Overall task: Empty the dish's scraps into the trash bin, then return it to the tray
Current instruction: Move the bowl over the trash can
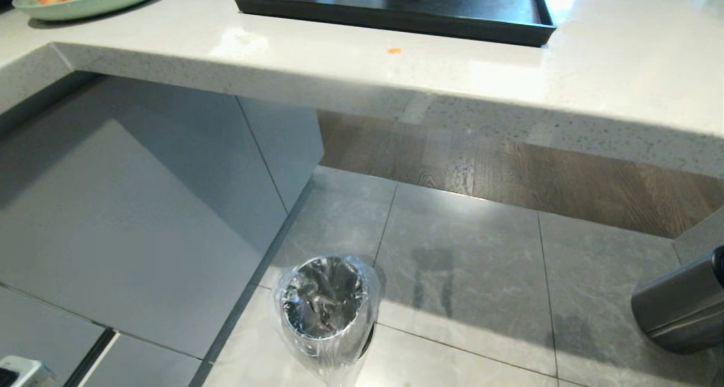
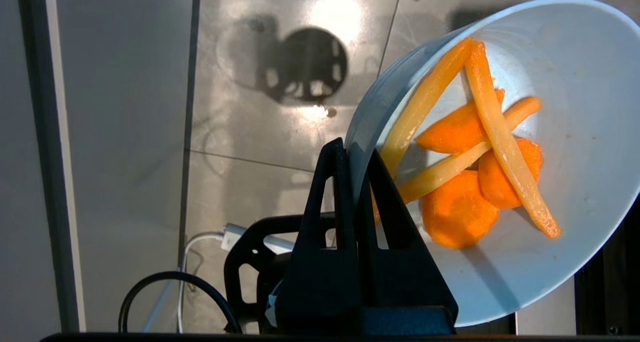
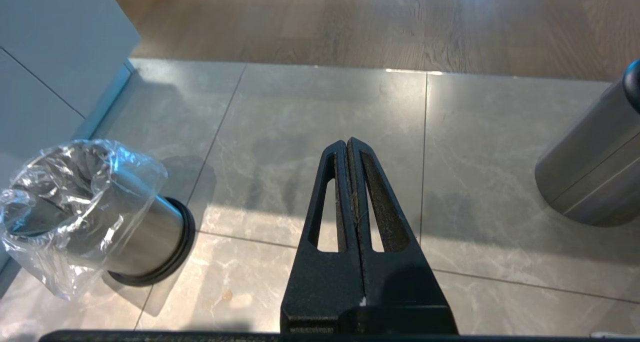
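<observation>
- We are gripping the small, glossy, pale blue-white round bowl [image 2: 565, 147] by its rim with our left pincer [image 2: 356, 157], both black fingers clenched on the wall, one inside and one outside.
- The bowl is hanging tilted above the grey floor tiles; neither it nor the left pincer is showing in the head view.
- The scraps, orange carrot slices and pale yellow fry-like sticks [image 2: 475, 152], are lying inside the bowl, near the gripped side.
- The small shiny metal bin lined with crinkly clear plastic [image 1: 325, 308] is standing upright on the floor tiles, below the desk edge.
- The large flat black rectangular tray with a low rim [image 1: 396, 22] is sitting on the pale speckled stone desk [image 1: 611, 70].
- Our right pincer [image 3: 348, 147] is clenched on nothing, hanging over the tiles between the lined bin and a dark brushed-steel cylinder [image 1: 679, 305].
- A wide pale green plate of orange and yellow pieces [image 1: 90, 2] is resting at the desk's far left.
</observation>
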Available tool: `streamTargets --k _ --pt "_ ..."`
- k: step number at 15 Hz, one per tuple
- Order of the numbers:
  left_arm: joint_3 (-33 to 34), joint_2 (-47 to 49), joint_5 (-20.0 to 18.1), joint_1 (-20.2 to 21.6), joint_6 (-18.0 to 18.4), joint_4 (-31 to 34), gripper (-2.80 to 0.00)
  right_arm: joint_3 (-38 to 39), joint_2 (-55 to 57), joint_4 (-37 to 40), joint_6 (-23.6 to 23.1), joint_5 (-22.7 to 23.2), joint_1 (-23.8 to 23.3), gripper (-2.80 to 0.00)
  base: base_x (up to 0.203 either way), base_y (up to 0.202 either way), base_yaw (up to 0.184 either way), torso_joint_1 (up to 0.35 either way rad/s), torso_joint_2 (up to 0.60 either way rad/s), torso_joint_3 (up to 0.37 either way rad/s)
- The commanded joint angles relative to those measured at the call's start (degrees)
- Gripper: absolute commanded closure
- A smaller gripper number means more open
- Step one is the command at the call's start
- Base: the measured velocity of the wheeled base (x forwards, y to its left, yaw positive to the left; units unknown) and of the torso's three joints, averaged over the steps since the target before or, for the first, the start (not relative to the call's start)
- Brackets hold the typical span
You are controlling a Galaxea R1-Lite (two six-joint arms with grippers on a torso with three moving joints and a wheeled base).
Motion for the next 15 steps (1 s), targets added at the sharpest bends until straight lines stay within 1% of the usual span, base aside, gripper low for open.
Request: streamTargets --k 1,6,13,15 --pt "0.11 -1.74 0.04 0.01 -0.22 1.79 0.0 0.01 0.06 -0.01 0.05 0.01 0.01 0.0 0.0 0.0 0.0 -0.001 0.0 -0.199" --pt "1.28 -7.36 0.02 0.4 -0.32 7.8 0.0 0.01 0.06 -0.01 0.05 0.01 0.01 0.0 0.0 0.0 0.0 0.002 0.0 -0.2" --pt "1.29 -7.83 0.21 0.79 -0.32 7.84 0.0 0.04 0.06 -0.01 0.05 0.01 0.01 0.0 0.0 0.0 0.0 0.003 0.0 -0.196" --pt "1.37 -8.03 0.33 0.79 -0.32 7.61 0.0 0.01 0.06 -0.01 0.05 0.01 0.01 0.0 0.0 0.0 0.0 0.003 0.0 -0.096"
